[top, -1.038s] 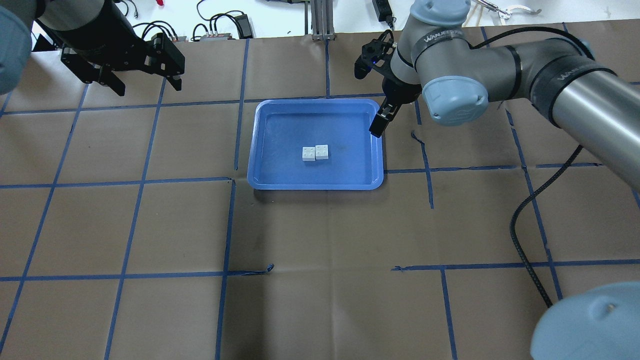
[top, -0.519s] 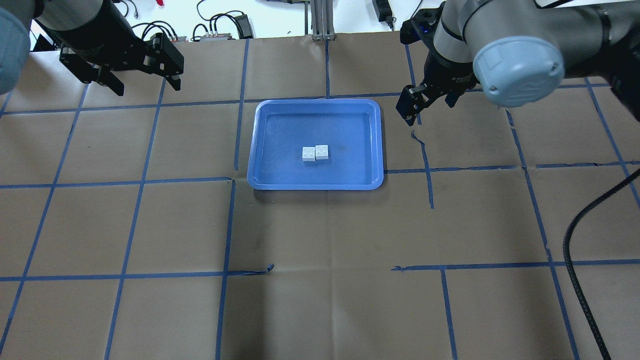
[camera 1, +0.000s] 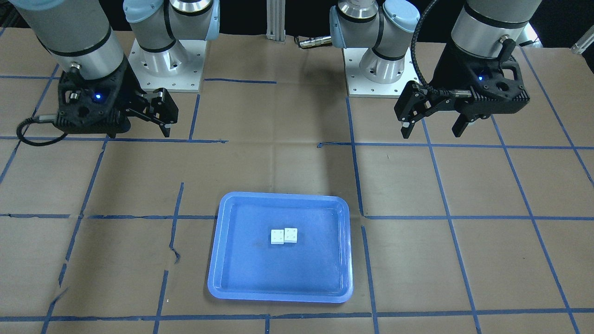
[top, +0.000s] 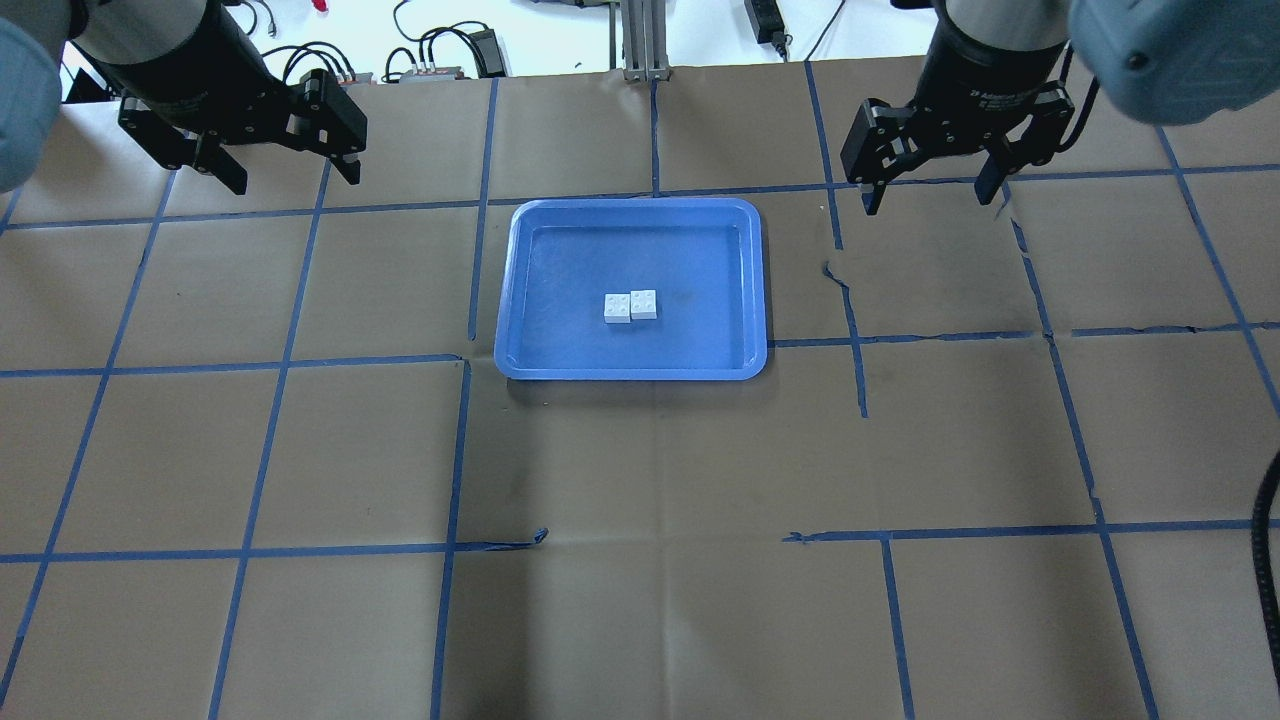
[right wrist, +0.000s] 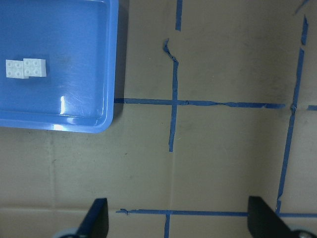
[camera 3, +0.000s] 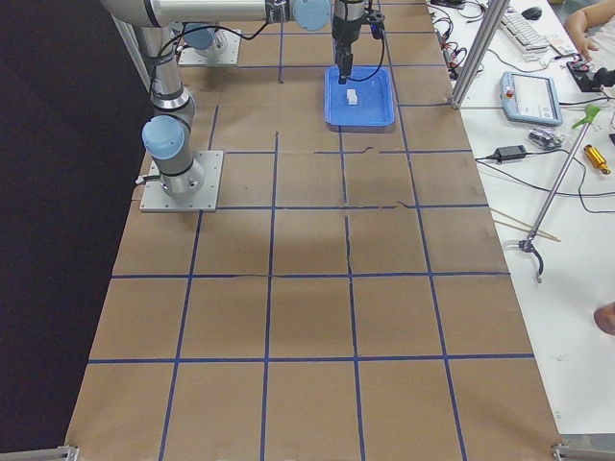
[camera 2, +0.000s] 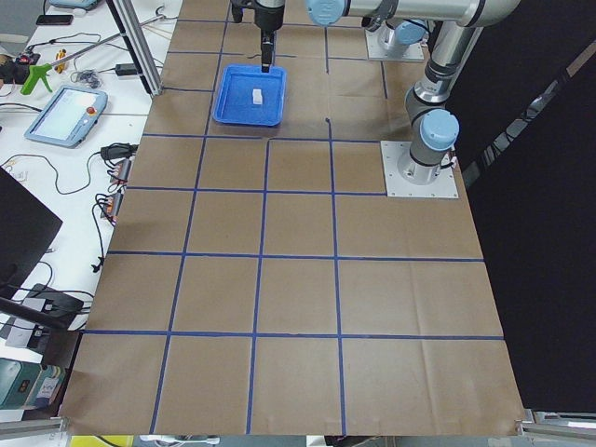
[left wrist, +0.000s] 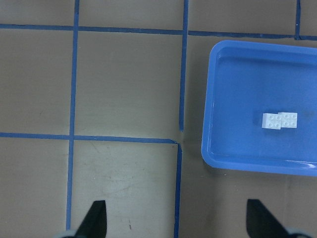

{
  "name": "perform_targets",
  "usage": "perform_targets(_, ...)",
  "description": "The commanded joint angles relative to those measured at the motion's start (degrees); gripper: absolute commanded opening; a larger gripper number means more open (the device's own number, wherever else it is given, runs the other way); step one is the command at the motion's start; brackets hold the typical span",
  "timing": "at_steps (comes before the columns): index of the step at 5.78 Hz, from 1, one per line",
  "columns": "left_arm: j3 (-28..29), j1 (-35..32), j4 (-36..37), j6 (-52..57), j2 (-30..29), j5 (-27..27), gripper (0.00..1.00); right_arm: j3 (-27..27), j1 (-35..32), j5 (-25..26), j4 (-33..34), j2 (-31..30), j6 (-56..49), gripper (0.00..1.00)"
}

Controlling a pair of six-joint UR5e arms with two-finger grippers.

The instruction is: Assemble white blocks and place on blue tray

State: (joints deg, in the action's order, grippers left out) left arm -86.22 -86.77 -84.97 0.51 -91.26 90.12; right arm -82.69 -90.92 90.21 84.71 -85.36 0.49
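The two white blocks (top: 631,305) lie touching, side by side and slightly offset, near the middle of the blue tray (top: 560,250). They also show in the front view (camera 1: 283,235) and in both wrist views (left wrist: 280,120) (right wrist: 26,68). My left gripper (top: 295,180) is open and empty, hovering back left of the tray (left wrist: 237,89). My right gripper (top: 930,200) is open and empty, hovering back right of the tray (right wrist: 59,29). Neither gripper touches the blocks or the tray.
The table is covered in brown paper with a blue tape grid. Cables and power adapters (top: 440,50) and an aluminium post (top: 640,40) sit beyond the far edge. A black cable (top: 1270,560) hangs at the right edge. The arm bases (camera 1: 162,60) stand behind.
My right gripper has moved from over the tray's right rim back and to the right, and has turned. The left gripper, the blocks and the tray have not moved.
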Motion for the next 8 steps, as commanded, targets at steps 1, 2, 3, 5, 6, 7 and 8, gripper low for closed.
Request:
perform_targets(1, 0.1, -0.1, 0.1, 0.0, -0.1, 0.0, 1.00, 1.1, 2.5, -0.3, -4.9, -1.6, 1.5, 1.00)
perform_targets(2, 0.1, -0.1, 0.1, 0.0, 0.0, 0.0, 1.00, -0.6, 3.2, -0.3, -4.4, -2.2, 1.6, 1.00)
perform_targets(3, 0.0, -0.1, 0.1, 0.0, 0.1, 0.1, 1.00, 0.0, 3.1, -0.4, -4.3, -2.3, 2.0, 1.00)
perform_targets(5, -0.3, -0.1, 0.1, 0.0, 0.2, 0.1, 1.00, -0.1, 2.5, -0.6, -4.4, -3.5, 2.7, 1.00)
perform_targets(6, -0.3, -0.1, 0.1, 0.0, 0.2, 0.1, 1.00, -0.2, 1.3, -0.6, -4.3, -3.4, 2.8, 1.00)
perform_targets(7, -0.3, -0.1, 0.1, 0.0, 0.2, 0.1, 1.00, -0.1, 1.1, -0.5, -4.3, -3.4, 2.8, 1.00)
perform_targets(8, -0.3, -0.1, 0.1, 0.0, 0.2, 0.1, 1.00, -0.1, 1.1, -0.5, -4.2, -3.3, 2.8, 1.00)
